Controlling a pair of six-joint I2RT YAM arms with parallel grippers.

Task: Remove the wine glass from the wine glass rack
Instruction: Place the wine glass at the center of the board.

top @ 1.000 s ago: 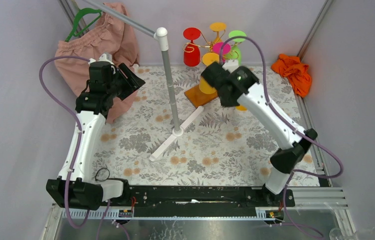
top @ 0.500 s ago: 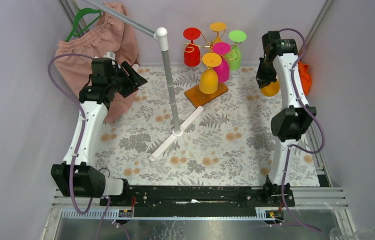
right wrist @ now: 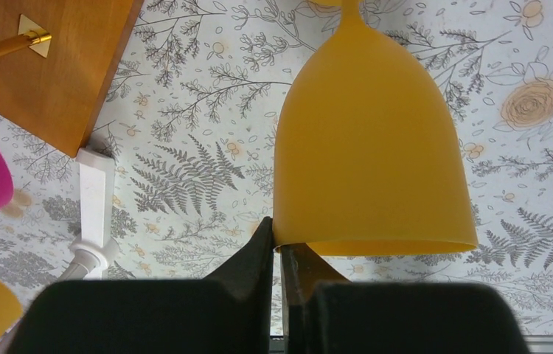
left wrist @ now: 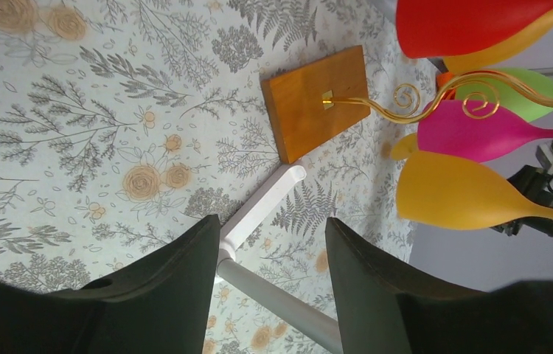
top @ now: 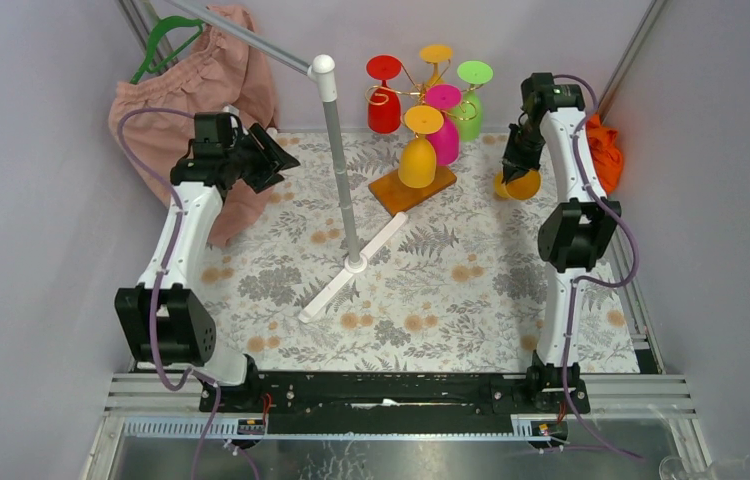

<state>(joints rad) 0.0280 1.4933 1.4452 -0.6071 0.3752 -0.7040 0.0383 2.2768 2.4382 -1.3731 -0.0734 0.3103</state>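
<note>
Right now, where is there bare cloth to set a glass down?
Free: floral cloth between the wine glass rack and the right arm; also the stretch nearer than the white cross foot. Crowded: under the hanging glasses.

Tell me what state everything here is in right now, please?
wine glass rack, upright, five glasses hanging
wine glass, off it, held by rim
right gripper, shut on wine glass
left gripper, open, empty
pink garment, hung on hanger
orange cloth, crumpled

Light was bright and even, seemingly from overhead; shadows on the tablecloth were faint. Wrist views blurred along the bottom.
</note>
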